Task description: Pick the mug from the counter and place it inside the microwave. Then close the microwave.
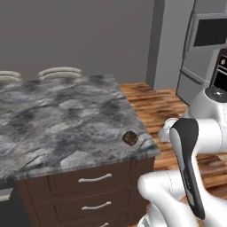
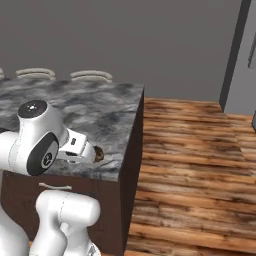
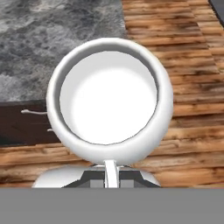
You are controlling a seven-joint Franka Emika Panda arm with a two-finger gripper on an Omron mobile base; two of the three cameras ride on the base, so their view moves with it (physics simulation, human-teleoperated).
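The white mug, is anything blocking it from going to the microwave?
The small round white mug is held up off the grey marbled counter, over bare wooden floor. Nothing visible blocks it, but the microwave's opening can't be seen from here.

We see no readable text, label, brand, number or sign anywhere. The mug (image 3: pixel 109 98) is plain white inside and out, the counter (image 1: pixel 57 119) carries only grey marbling and a small dark-brown round item, and the dark panels far beyond the counter's right end are too small and blurred for us to make out characters.
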